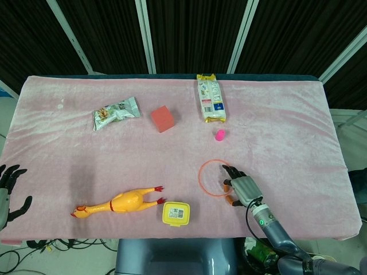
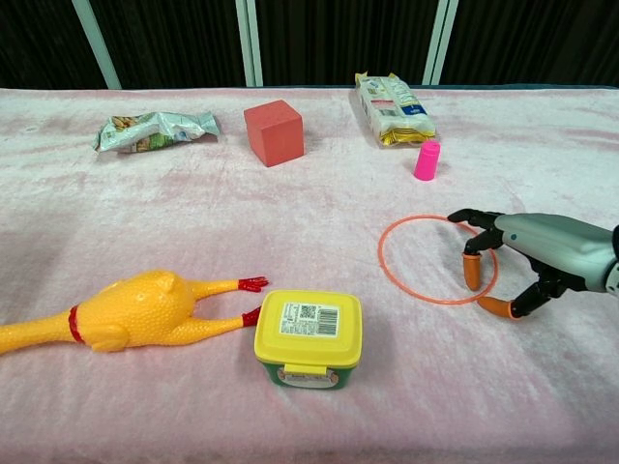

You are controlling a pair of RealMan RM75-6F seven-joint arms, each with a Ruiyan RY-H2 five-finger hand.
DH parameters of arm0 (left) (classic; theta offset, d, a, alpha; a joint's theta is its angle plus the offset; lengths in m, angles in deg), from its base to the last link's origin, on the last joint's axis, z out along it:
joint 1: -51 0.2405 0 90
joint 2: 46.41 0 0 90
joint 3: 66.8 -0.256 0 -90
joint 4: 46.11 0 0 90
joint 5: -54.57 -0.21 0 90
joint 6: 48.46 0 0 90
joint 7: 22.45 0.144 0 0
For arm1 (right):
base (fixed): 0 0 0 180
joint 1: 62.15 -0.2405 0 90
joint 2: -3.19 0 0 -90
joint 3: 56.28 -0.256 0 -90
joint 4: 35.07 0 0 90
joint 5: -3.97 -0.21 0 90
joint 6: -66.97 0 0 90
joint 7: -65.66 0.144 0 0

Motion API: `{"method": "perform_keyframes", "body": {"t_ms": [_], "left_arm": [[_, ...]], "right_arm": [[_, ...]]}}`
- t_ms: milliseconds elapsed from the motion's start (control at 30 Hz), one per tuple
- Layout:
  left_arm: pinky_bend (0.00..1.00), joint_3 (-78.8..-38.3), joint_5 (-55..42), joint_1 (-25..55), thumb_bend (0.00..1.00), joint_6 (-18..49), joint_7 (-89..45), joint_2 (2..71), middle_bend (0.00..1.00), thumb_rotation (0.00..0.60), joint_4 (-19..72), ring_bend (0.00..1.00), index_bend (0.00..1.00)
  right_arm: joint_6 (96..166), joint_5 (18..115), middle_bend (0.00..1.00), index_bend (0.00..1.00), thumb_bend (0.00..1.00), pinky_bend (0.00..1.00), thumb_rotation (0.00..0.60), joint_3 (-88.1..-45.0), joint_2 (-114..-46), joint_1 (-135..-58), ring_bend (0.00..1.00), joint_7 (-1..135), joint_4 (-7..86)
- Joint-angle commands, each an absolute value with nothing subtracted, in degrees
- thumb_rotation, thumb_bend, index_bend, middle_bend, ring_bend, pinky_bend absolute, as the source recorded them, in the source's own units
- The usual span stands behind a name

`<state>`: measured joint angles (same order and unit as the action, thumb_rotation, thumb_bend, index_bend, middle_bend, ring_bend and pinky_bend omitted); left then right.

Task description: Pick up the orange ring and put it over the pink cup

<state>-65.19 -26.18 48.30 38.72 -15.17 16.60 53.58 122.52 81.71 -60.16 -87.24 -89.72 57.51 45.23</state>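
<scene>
Orange, thin plastic ring [image 2: 437, 259] lies flat on the bench; the right hand [image 2: 527, 253] straddles its rim, fingers [image 2: 472, 270] spread, gripping nothing. Closing now may just push the ring along the plush cloth.

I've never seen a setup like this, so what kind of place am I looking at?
Probably a robot test bench in a lab, not a home. A table draped in pink cloth carries unrelated odds and ends: a rubber chicken, a red cube, snack packets. Black curtains hang behind, and a mechanical right hand reaches at an orange ring.
</scene>
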Motion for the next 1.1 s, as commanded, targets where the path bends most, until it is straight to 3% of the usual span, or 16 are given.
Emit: {"method": "perform_keyframes", "body": {"t_ms": [33, 933, 1100], "left_arm": [[0.00, -65.13, -26.12, 48.37, 0.33, 38.76, -15.15, 16.55, 0.12, 0.600, 53.59, 0.00, 0.19], [0.00, -64.89, -26.11, 48.91, 0.33, 38.68, -14.79, 15.99, 0.12, 0.600, 54.04, 0.00, 0.19], [0.00, -64.90, -26.16, 48.98, 0.33, 38.62, -14.66, 15.86, 0.12, 0.600, 54.23, 0.00, 0.20]], "right_arm": [[122.76, 81.79, 0.00, 0.55, 0.30, 0.19, 0.600, -59.96, -87.42, -89.72, 0.00, 56.98, 45.00], [123.06, 81.58, 0.00, 0.58, 0.30, 0.19, 0.600, -59.16, -89.14, -90.43, 0.00, 53.15, 43.94], [122.95, 81.49, 0.00, 0.63, 0.32, 0.19, 0.600, -59.04, -88.96, -90.52, 0.00, 53.13, 44.23]]}}
